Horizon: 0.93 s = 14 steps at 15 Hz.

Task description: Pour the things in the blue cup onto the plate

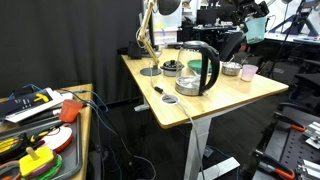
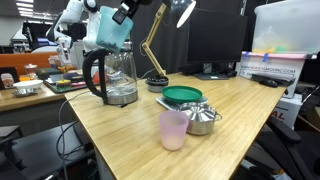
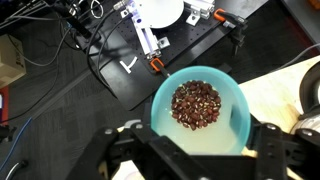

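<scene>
My gripper [image 3: 200, 142] is shut on the blue cup [image 3: 200, 105], one finger on each side. The cup is upright and holds brown beans [image 3: 196, 104]. In both exterior views the cup [image 1: 256, 27] [image 2: 108, 32] hangs high in the air, well above the table. In the wrist view mostly floor lies below it, with the table corner [image 3: 290, 85] to the right. The green plate [image 2: 182, 96] lies on a flat silver-grey thing on the wooden table [image 2: 120, 140] behind the metal bowl. In an exterior view the plate [image 1: 213, 68] shows partly behind the kettle.
A glass kettle [image 2: 115, 75] [image 1: 198, 70] stands on the table. A metal bowl [image 2: 203, 118] [image 1: 231, 68] and a pale pink cup [image 2: 174, 130] [image 1: 248, 72] sit near the plate. A desk lamp [image 2: 157, 78] [image 1: 150, 68] stands at the back. Cables lie on the floor [image 3: 80, 50].
</scene>
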{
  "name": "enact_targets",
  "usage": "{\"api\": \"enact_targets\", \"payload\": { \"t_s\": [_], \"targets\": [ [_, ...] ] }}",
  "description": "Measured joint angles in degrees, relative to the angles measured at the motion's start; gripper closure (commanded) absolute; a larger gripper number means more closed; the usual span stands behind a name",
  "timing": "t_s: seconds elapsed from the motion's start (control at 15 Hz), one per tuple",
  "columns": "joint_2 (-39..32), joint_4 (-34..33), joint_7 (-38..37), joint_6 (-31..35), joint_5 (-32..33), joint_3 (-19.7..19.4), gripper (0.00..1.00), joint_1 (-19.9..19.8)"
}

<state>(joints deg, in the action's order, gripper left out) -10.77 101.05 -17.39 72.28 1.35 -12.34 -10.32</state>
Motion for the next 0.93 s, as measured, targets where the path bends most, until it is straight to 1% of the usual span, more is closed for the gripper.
{"api": "enact_targets", "payload": {
  "t_s": [0.27, 0.47, 0.67, 0.93],
  "targets": [
    [-0.03, 0.86, -3.47, 1.94, 2.30, 0.00, 0.46, 0.35],
    [-0.29, 1.94, -3.52, 2.55, 3.77, -0.62, 0.46, -0.02],
    [-0.28, 1.20, -1.54, 2.32, 3.97, -1.47, 0.46, -0.98],
    [-0.95, -3.86, 3.33, -1.83, 3.96, -1.15, 0.46, -1.08]
  ]
}}
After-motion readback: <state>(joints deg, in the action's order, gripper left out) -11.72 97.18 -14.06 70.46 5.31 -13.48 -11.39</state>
